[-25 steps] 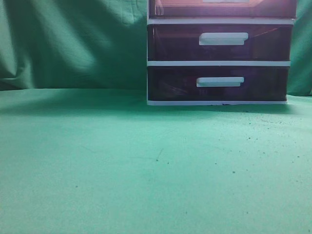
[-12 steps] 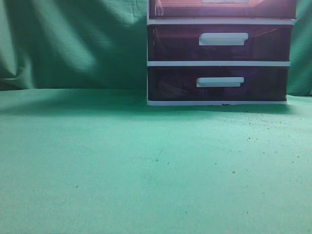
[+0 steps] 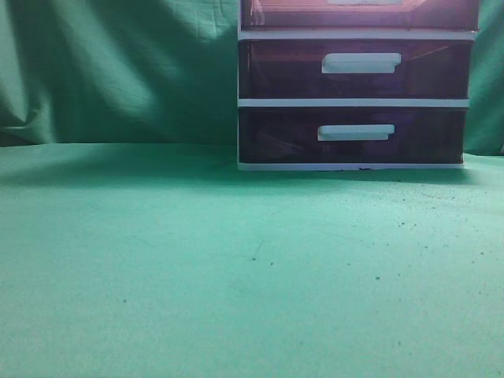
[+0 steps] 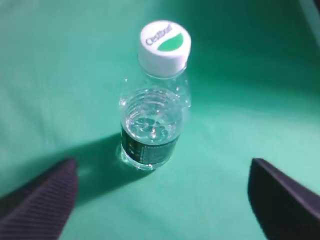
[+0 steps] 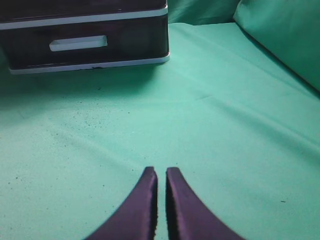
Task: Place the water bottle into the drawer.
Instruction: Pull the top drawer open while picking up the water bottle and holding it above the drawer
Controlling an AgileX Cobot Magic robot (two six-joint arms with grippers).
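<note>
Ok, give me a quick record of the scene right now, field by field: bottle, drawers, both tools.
water bottle: upright on the green cloth, white cap on, dark label low on its body
left tool: open, fingers either side below the bottle, not touching it
right tool: shut, empty, over bare cloth
drawer: top of the unit, only its lower part in frame
lower drawers: both closed

You see a green cloth-covered surface (image 3: 197, 276) speckled with dark specks at right, a wrinkled green fabric backdrop (image 3: 118, 71) behind it, and soft shadow pooling along the far edge.
</note>
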